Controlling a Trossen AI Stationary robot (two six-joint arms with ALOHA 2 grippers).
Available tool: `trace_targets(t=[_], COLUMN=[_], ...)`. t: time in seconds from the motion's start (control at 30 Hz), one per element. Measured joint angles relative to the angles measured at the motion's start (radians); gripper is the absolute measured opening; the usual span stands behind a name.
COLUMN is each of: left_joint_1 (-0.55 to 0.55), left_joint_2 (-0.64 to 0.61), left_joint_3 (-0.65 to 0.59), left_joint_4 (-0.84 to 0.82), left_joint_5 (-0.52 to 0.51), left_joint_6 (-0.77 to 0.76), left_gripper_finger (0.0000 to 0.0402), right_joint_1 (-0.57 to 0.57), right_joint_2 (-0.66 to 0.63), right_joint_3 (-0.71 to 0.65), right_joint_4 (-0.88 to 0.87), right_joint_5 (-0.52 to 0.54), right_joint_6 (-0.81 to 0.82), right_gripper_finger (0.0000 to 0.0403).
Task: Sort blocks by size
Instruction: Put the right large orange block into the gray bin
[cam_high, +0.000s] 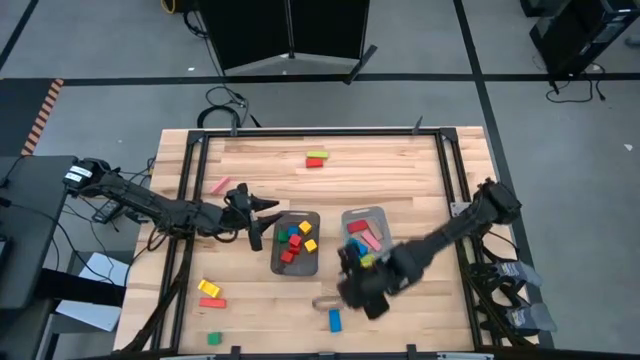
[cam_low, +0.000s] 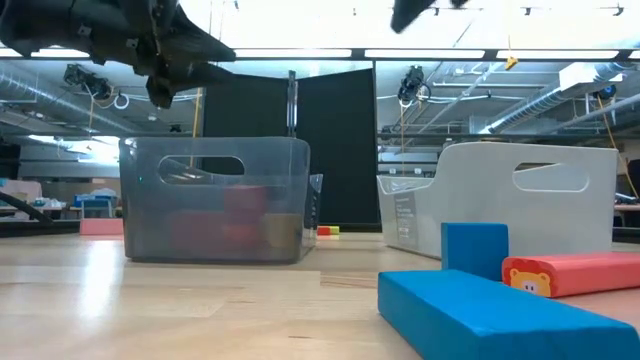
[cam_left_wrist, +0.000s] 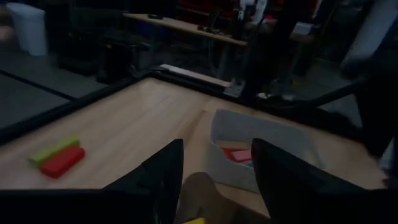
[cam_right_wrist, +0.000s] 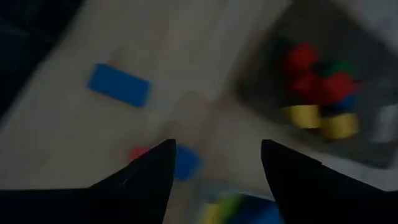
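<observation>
Our right gripper (cam_high: 352, 282), fingers spread and empty, hovers by the near edge of the pale tray (cam_high: 362, 215), with the blue bar (cam_high: 334, 320) just below-left toward us, nearer than to our open, empty left gripper (cam_high: 255, 222).

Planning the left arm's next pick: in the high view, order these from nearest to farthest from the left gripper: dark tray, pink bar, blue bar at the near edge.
From the left gripper:
1. Dark tray, beside it toward the right arm.
2. Pink bar, on the far side.
3. Blue bar, near edge.
</observation>
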Motion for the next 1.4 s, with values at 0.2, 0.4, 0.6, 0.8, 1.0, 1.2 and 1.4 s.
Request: trace_targets(t=[0.2, 0.4, 0.6, 0.8, 1.0, 1.2, 1.4], left_joint_1=[-0.017, -0.033, -0.040, -0.040, -0.040, -0.040, -0.040], left_joint_2=[0.000, 0.000, 0.000, 0.001, 0.001, 0.001, 0.001], left_joint_3=[-0.005, -0.005, -0.005, -0.005, -0.005, -0.005, -0.005], left_joint_4=[0.037, 0.045, 0.044, 0.043, 0.043, 0.040, 0.038], left_joint_5=[0.050, 0.051, 0.080, 0.098, 0.098, 0.098, 0.098], left_joint_6=[-0.023, -0.022, -0.023, -0.023, -0.023, -0.023, -0.015], left_gripper_finger=[0.0197, 0.0197, 0.0197, 0.0197, 0.0197, 0.0197, 0.0197], right_joint_1=[0.105, 0.140, 0.142, 0.142, 0.118, 0.097, 0.099], right_joint_2=[0.088, 0.174, 0.182, 0.181, 0.176, 0.175, 0.176], right_joint_3=[0.000, -0.004, -0.109, -0.210, -0.275, -0.288, -0.288], right_joint_4=[-0.027, -0.105, -0.038, 0.092, 0.149, 0.188, 0.193], right_joint_5=[0.001, 0.010, 0.004, -0.014, -0.036, -0.057, -0.065], right_joint_6=[0.237, 0.444, 0.542, 0.551, 0.547, 0.495, 0.490], right_gripper_finger=[0.0268, 0.0280, 0.0284, 0.0282, 0.0282, 0.0261, 0.0173])
